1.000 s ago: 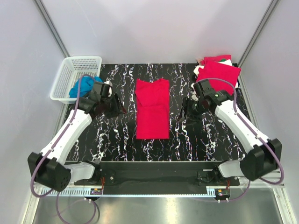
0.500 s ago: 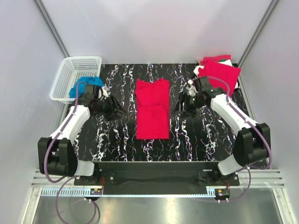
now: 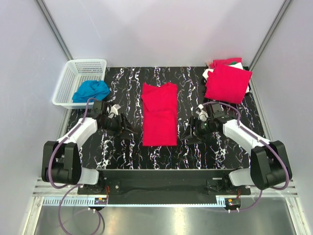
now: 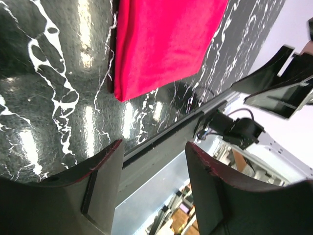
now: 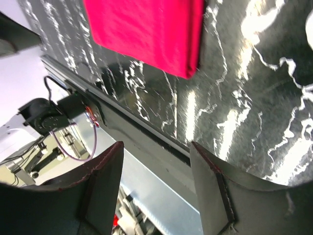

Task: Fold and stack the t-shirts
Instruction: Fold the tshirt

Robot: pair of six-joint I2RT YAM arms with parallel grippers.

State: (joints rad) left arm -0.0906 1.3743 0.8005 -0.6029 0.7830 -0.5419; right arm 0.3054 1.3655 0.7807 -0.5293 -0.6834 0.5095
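Both arms have drawn back toward their bases over the last second, and the right one no longer covers the stack (image 3: 227, 82) of red shirts beyond its fingers. I now have the left gripper (image 3: 128, 129) and the right gripper (image 3: 188, 134) low on either side of the folded t-shirt (image 3: 159, 115), near its near end and not touching it. Both pairs of fingers stand wide apart with nothing between them.

The shirt lies as a long strip between the two grippers. Its long axis runs straight away from the bases, with a squared near end and a more uneven far end. Bare black marbled table (image 3: 122, 88) shows on both sides of it, so each gripper has room. The white basket (image 3: 80, 73) holding a blue cloth (image 3: 91, 90) sits beyond the left fingers.

From above the strip looks flat. The left wrist view shows its near corner (image 4: 161, 44) ahead of the fingers (image 4: 105, 186) with a thick layered side edge. The right wrist view shows the opposite corner (image 5: 146, 34), also doubled over, and the table's near rail.
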